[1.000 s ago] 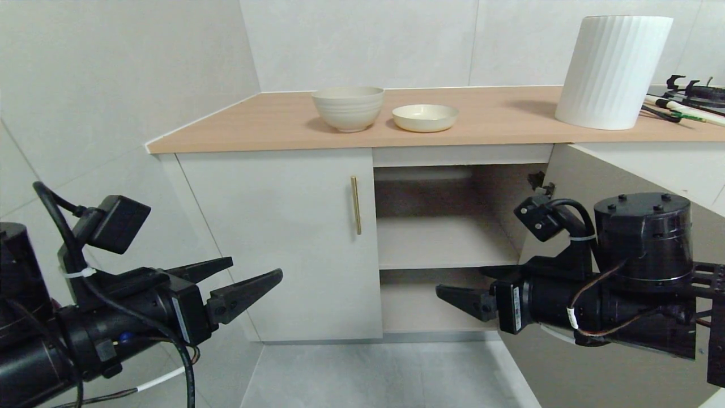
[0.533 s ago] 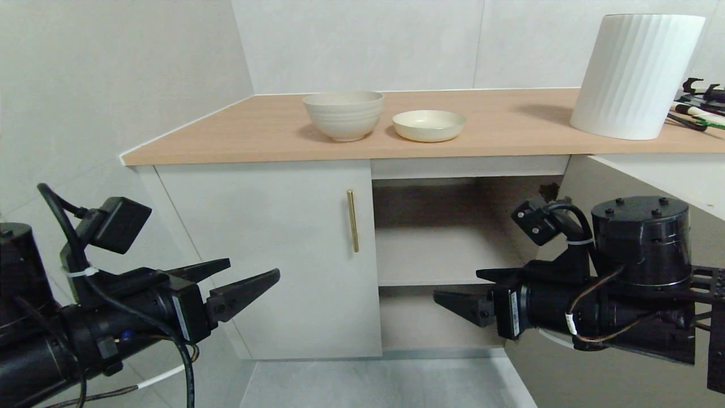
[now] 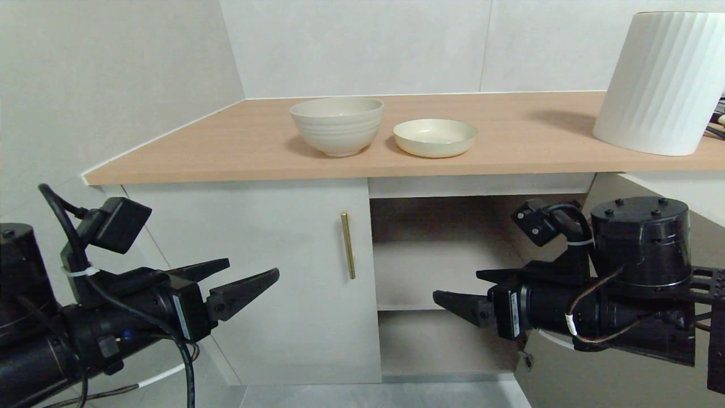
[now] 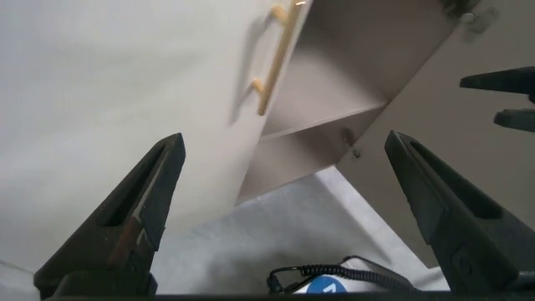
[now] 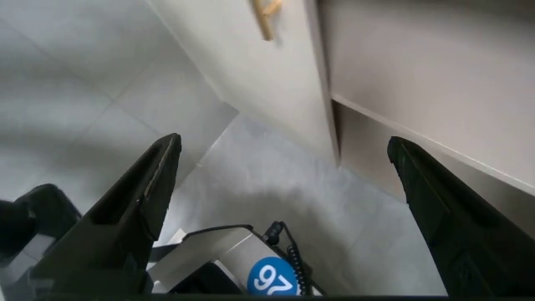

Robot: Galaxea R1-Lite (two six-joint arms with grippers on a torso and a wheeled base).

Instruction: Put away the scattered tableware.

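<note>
From the head, the closed cabinet door point(image 3: 272, 283) serves as the marker. Above it runs the wooden table point(image 3: 226, 153). A ribbed cream bowl point(image 3: 337, 124) stands upright on the table over the door's handle side. A shallow dish point(image 3: 435, 137) sits just beside the bowl and apart from it, over the open compartment next to the door. A tall white ribbed container point(image 3: 662, 85) stands on the table well away from the door. The brass handle point(image 3: 346, 245) runs upright along the door's edge. Past that edge a shelf point(image 3: 430, 309) crosses the open compartment. The left tool point(image 3: 254, 267) hangs in front of the door's lower half, jaws spread wide and holding nothing. The right tool point(image 3: 456, 285) hangs in front of the open compartment, also spread wide and holding nothing.

From the left wrist, the left tool point(image 4: 284, 142) gapes wide toward the door point(image 4: 125, 84), its handle point(image 4: 272, 58) and the shelf point(image 4: 322, 117), with grey floor point(image 4: 284, 226) below. The tips of the right tool point(image 4: 501, 96) show beyond the compartment.

From the right wrist, the right tool point(image 5: 284, 142) stands wide open over the floor point(image 5: 251, 184), facing the door's lower edge point(image 5: 251, 67) and the shelf point(image 5: 418, 125).
</note>
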